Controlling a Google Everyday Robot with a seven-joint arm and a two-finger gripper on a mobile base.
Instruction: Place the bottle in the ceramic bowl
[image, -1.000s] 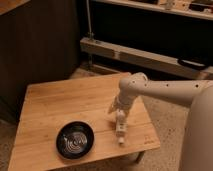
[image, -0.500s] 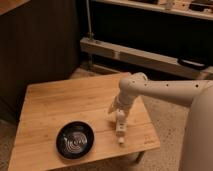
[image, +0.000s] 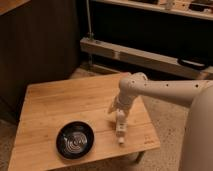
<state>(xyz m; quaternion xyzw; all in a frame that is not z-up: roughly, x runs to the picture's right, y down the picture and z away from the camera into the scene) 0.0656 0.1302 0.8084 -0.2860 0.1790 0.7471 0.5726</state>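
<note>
Presently, camera view: pincer (image: 120, 124) points down over the wooden surface (image: 65, 102), jaws wide about the bottle lying on its side — no grip discernible. Step in hand: close squarely at mid-body, then lift straight. Ceramic bowl (image: 75, 140) sits well apart — bare wood between. The bottle lies near the edge, so a nudge may roll it.

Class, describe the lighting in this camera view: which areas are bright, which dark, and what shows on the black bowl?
Camera view: warm, dim light; wooden table brightest, background dark; ceramic bowl shows pale rings, no strong glare; gripper hangs over the table, right of the bowl.
</note>
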